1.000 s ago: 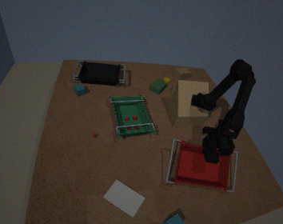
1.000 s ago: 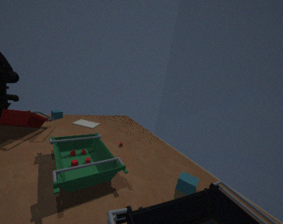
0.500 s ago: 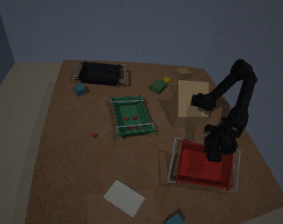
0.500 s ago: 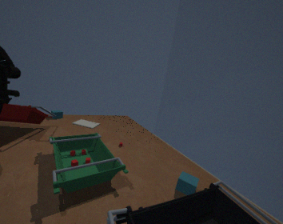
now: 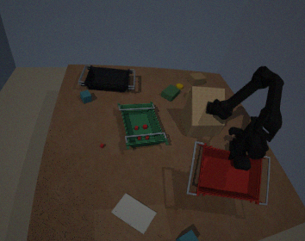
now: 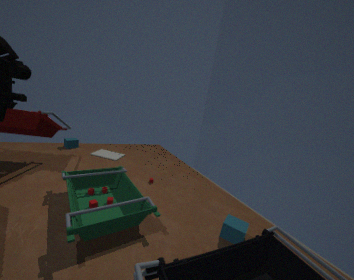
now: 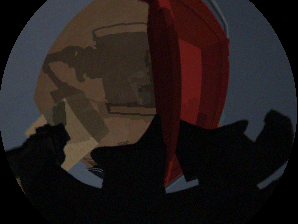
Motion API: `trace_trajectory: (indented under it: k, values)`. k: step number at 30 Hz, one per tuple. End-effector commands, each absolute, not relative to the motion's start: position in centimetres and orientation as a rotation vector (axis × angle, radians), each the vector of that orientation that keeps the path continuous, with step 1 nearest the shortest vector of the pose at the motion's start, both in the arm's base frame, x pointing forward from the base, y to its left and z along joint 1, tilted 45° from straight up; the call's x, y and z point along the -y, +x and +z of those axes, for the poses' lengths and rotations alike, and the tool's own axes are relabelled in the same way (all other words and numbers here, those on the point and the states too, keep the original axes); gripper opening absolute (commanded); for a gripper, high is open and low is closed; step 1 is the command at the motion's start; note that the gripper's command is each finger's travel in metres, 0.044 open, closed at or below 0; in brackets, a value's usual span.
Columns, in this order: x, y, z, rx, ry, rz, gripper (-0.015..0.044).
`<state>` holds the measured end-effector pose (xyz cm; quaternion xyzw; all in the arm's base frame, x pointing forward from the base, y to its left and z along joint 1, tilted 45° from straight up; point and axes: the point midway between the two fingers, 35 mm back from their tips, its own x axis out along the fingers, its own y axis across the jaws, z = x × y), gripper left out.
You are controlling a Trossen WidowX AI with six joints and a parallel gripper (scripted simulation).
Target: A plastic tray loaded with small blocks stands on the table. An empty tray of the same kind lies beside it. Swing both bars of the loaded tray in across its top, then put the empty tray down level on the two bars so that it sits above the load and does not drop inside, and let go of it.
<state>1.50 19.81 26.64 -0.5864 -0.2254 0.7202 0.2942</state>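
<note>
We see our gripper (image 6: 6, 107) clamped on the red tray (image 6: 26, 123), raised off the table (image 6: 191, 210); the green tray (image 6: 108, 207) has both bars across its top.

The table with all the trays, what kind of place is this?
Probably a robot practice bench. A brown table stands before bare blue-grey walls, holding green and black trays and scattered blocks. The arm's end effector is shut on a red tray.

above green tray (image 5: 142, 125): open | tan box (image 5: 206, 111) stands beside it | green block (image 5: 169, 92) behind | red cube (image 5: 102, 145) left
</note>
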Motion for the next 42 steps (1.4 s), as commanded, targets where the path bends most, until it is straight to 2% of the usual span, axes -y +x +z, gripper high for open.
trace_trajectory:
  k: [1, 28, 42]
  values:
    - [-19.2, 1.4, 27.8, 0.628, -1.554, 1.898, 0.0000]
    - [-19.2, 1.5, 27.8, 0.626, -1.555, 1.899, 0.0000]
    - [-21.0, 5.3, 26.3, 0.447, -1.574, 1.903, 0.0000]
